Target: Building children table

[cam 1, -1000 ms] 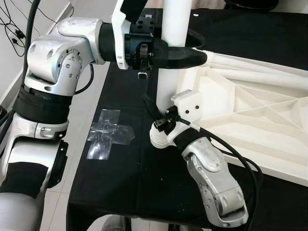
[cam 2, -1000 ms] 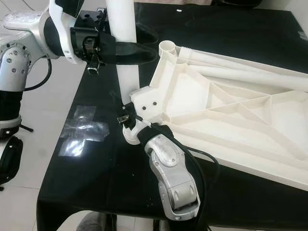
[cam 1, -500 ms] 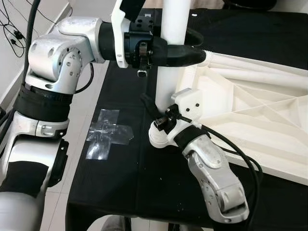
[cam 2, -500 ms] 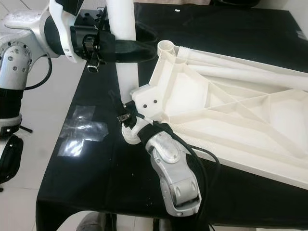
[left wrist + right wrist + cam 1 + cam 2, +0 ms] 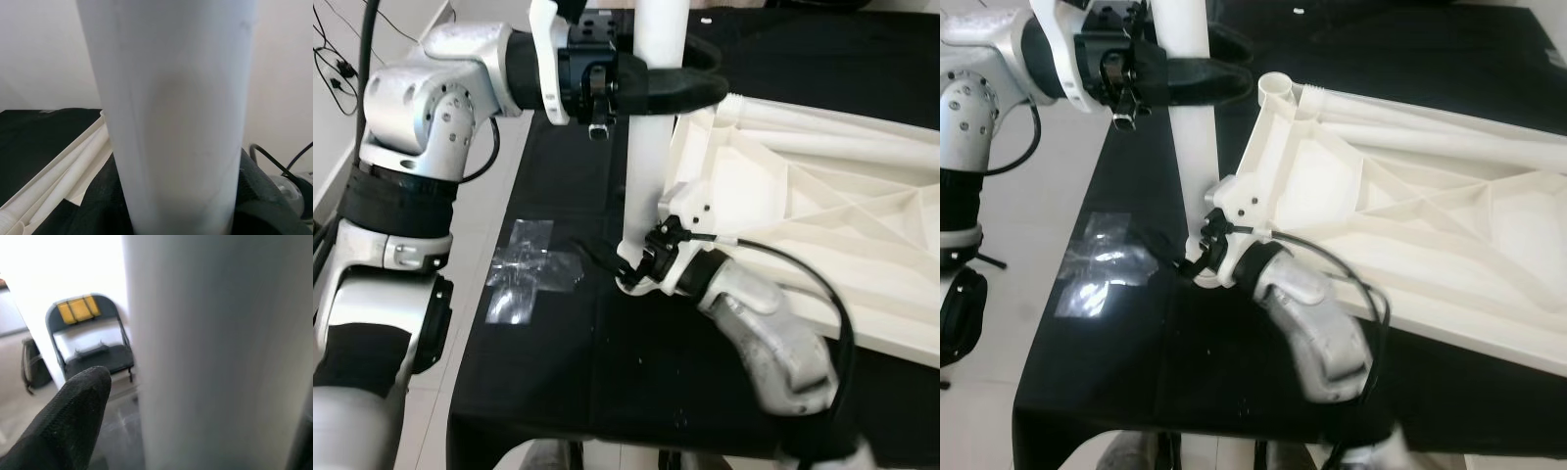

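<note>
A white cylindrical table leg (image 5: 651, 147) stands upright at the near-left corner of the upturned white tabletop (image 5: 822, 196), which lies on the black table (image 5: 558, 372). My left gripper (image 5: 680, 86) is shut on the leg high up; its black fingers (image 5: 264, 205) wrap the leg in the left wrist view. My right gripper (image 5: 626, 264) is down at the leg's foot, beside the corner block (image 5: 690, 206). It straddles the leg, open, with one black finger (image 5: 73, 421) standing clear of the leg (image 5: 210, 357). More white legs (image 5: 832, 122) lie in the tabletop.
An empty round leg socket (image 5: 1278, 90) sits at the tabletop's far-left corner. A clear tape cross (image 5: 529, 269) marks the black table left of the leg. A folding chair (image 5: 88, 338) with a yellow backrest stands beyond. Cables (image 5: 333, 59) lie on the floor at far left.
My right arm has swung right, turning its gripper around the leg's foot; the forearm is blurred. The left gripper keeps its hold, and the leg has shifted slightly left.
</note>
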Motion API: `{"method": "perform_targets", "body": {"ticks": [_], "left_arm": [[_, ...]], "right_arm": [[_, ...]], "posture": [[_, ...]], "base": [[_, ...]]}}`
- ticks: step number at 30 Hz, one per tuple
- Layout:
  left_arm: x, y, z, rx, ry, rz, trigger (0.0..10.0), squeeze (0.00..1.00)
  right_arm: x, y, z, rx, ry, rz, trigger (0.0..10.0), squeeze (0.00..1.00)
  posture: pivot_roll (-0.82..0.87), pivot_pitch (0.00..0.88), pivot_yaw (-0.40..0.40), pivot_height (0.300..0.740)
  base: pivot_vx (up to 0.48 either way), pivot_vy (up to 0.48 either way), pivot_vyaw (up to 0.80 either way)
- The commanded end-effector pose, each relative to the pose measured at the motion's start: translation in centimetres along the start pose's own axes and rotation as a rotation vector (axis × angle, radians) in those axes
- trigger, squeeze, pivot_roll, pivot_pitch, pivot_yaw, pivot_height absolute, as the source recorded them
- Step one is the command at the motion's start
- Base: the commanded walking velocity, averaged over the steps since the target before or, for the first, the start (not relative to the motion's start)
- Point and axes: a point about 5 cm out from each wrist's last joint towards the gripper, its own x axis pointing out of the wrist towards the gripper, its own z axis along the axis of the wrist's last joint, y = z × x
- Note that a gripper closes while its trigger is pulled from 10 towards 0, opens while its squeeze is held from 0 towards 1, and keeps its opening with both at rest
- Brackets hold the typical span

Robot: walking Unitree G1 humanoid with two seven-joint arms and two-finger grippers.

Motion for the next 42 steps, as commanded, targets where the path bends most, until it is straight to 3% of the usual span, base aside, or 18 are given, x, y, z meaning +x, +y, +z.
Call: {"method": "perform_targets", "body": {"ticks": [1,2,3,5,13,14,16,17,26,39,40,41,42], "left_arm": [[0.2,0.0,0.0,0.044,0.032,0.004,0.0,0.0],[0.3,-0.1,0.0,0.043,0.029,-0.01,0.0,0.0],[0.4,-0.2,0.0,0.042,0.027,-0.025,0.0,0.0],[0.8,-0.4,0.0,0.042,0.025,-0.048,0.0,0.0],[1.9,-0.8,-0.1,0.046,0.021,-0.109,0.0,0.0],[2.1,-0.9,-0.1,0.045,0.021,-0.118,0.0,0.0],[2.3,-1.0,-0.1,0.044,0.021,-0.128,0.0,0.0],[2.4,-1.3,-0.2,0.046,0.021,-0.139,0.0,0.0],[3.2,-2.5,-0.1,0.047,0.012,-0.184,0.0,0.0],[3.8,-2.3,-0.2,0.05,-0.003,-0.169,0.0,0.0],[3.8,-1.9,-0.6,0.048,-0.008,-0.149,0.4,0.0],[3.7,-1.2,-1.0,0.037,-0.011,-0.103,6.3,0.0],[3.6,-0.8,-1.3,0.029,-0.012,-0.071,6.3,0.0]], "right_arm": [[0.4,-0.2,0.2,-0.018,0.005,0.13,10.0,1.0],[0.6,-0.8,0.7,-0.035,0.013,0.178,10.0,0.42],[0.9,-1.3,1.1,-0.054,0.02,0.222,10.0,0.0],[1.5,-2.0,1.5,-0.067,0.04,0.303,10.0,0.0],[3.1,-2.8,2.2,-0.039,0.025,0.405,10.0,0.0],[3.3,-2.8,2.1,-0.032,0.029,0.432,4.1,0.0],[3.5,-2.6,1.9,-0.023,0.032,0.462,4.1,0.0],[3.5,-2.4,1.7,-0.006,0.043,0.504,0.0,0.0],[3.8,-2.1,0.3,-0.013,0.131,0.628,0.0,0.0],[4.2,-2.5,-0.8,-0.128,0.216,0.55,0.0,0.0],[4.3,-2.6,-0.9,-0.133,0.223,0.528,0.0,0.0],[4.3,-2.8,-1.0,-0.14,0.228,0.507,0.0,0.0],[4.3,-2.9,-1.0,-0.144,0.231,0.495,0.0,0.0]], "posture": [[0.06,0.27,0.033,0.74],[0.06,0.269,0.035,0.74],[0.06,0.267,0.04,0.74],[0.06,0.266,0.042,0.74],[0.07,0.265,0.049,0.74],[0.07,0.266,0.05,0.74],[0.07,0.267,0.051,0.74],[0.07,0.271,0.055,0.74],[0.07,0.274,0.059,0.74],[0.07,0.277,0.048,0.74],[0.06,0.276,0.043,0.74],[0.06,0.276,0.041,0.74],[0.06,0.276,0.041,0.74]], "base": [[0.0,0.0,0.0],[0.0,0.0,0.0],[0.0,0.0,0.0],[0.0,0.0,0.0],[0.0,0.0,0.0],[0.0,0.0,0.0],[0.0,0.0,0.0],[0.0,0.0,0.0],[0.0,0.0,0.0],[0.0,0.0,0.0],[0.0,0.0,0.0],[0.0,0.0,0.0],[0.0,0.0,0.0]]}}
